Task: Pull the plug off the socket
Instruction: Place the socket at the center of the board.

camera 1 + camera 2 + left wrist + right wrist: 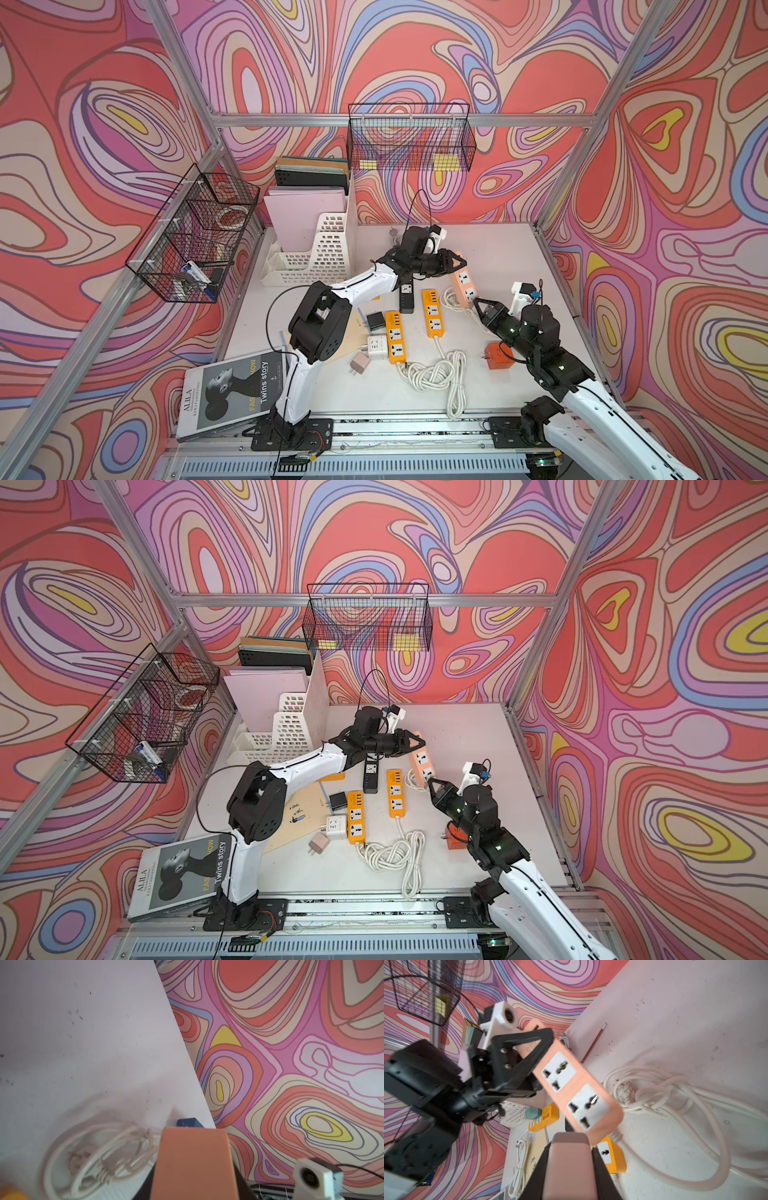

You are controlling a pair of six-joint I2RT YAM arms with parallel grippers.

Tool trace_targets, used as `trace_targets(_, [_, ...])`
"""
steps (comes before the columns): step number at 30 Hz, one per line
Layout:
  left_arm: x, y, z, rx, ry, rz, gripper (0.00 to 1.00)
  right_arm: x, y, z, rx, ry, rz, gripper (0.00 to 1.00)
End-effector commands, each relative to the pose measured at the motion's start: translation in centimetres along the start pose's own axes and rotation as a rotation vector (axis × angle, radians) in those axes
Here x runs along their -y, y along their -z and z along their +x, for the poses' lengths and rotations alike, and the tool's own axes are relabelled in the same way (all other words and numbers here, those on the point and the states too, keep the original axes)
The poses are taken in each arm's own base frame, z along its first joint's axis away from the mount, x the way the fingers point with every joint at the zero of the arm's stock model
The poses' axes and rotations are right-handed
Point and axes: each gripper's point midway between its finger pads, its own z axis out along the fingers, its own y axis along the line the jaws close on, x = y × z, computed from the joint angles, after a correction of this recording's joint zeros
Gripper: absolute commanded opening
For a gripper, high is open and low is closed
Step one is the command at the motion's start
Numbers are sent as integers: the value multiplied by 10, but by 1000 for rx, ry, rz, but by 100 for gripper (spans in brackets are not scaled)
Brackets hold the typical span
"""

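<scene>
Right wrist view, my left gripper (544,1047) clamped on the peach power strip (577,1088), my right gripper (478,302) pinching the pink plug (569,1165), unplugged, just beside the strip's end.

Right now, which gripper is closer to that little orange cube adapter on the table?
Right. The right gripper sits just beyond the orange cube adapter; the left gripper is farther back, clamped on the peach power strip.
</scene>
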Motion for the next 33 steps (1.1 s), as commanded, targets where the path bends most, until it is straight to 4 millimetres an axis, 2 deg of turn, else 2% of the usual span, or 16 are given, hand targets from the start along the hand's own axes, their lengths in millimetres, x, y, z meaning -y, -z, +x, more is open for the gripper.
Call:
trace_targets(1, [-21, -24, -23, 51, -29, -51, 3, 17, 16, -18, 112, -54, 89, 12])
trace_targets(4, [-35, -46, -43, 114, -30, -68, 3, 28, 18, -7, 83, -61, 101, 12])
trace_targets(7, [-49, -66, -58, 177, -20, -96, 0, 29, 17, 0, 42, -37, 114, 13])
trace_targets(12, [-79, -95, -64, 277, 26, -157, 0, 30, 14, 5, -28, 31, 162, 13])
trace_targets(16, [-104, -108, -61, 349, 55, -235, 12, 37, 12, 13, -70, 39, 197, 13])
trace_targets(21, [-134, -105, -58, 398, 76, -358, 27, 43, 13, 18, -94, 43, 219, 13])
trace_targets(25, [-144, -104, -54, 389, 102, -390, 40, 48, 12, 20, -112, 47, 243, 13])
trace_targets(29, [-143, -100, -50, 353, 133, -396, 53, 54, 6, 24, -143, 30, 259, 13])
trace_targets(31, [-140, -92, -51, 331, 140, -406, 63, 57, 3, 25, -156, 22, 268, 13])
trace_targets(33, [-133, -80, -54, 319, 138, -409, 69, 60, 0, 26, -171, 16, 270, 13])
